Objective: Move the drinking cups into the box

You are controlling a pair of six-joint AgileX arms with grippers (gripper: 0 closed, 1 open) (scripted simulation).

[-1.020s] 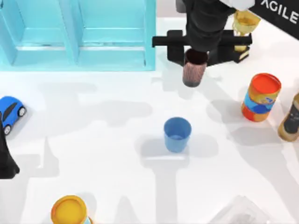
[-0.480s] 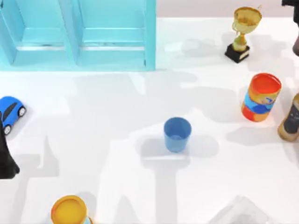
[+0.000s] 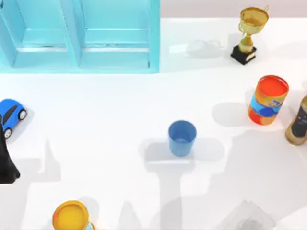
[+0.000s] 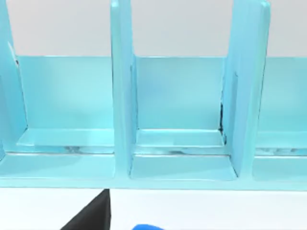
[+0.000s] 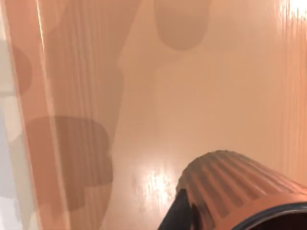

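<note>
The plain blue cup (image 3: 182,138) stands upright and alone in the middle of the table. In the right wrist view the ribbed brown-maroon cup (image 5: 240,189) is close up in my right gripper (image 5: 230,218), which is shut on it, one dark finger (image 5: 178,214) against its side. It hangs over a smooth orange-brown surface (image 5: 158,110) with a raised edge; I cannot tell whether this is the box. My left gripper (image 3: 5,167) rests at the table's left edge, facing the cyan shelf unit (image 4: 182,143).
The cyan shelf unit (image 3: 81,38) fills the back left. A gold trophy (image 3: 249,33), an orange-and-blue canister (image 3: 267,99) and a brown bottle (image 3: 300,122) stand along the right. A blue toy car (image 3: 9,115) sits at the left, a yellow can (image 3: 71,216) at the front.
My right arm, with the ribbed brown cup in its gripper, has swung from the back of the table out past the top view's right edge. The blue cup and left arm stayed put.
</note>
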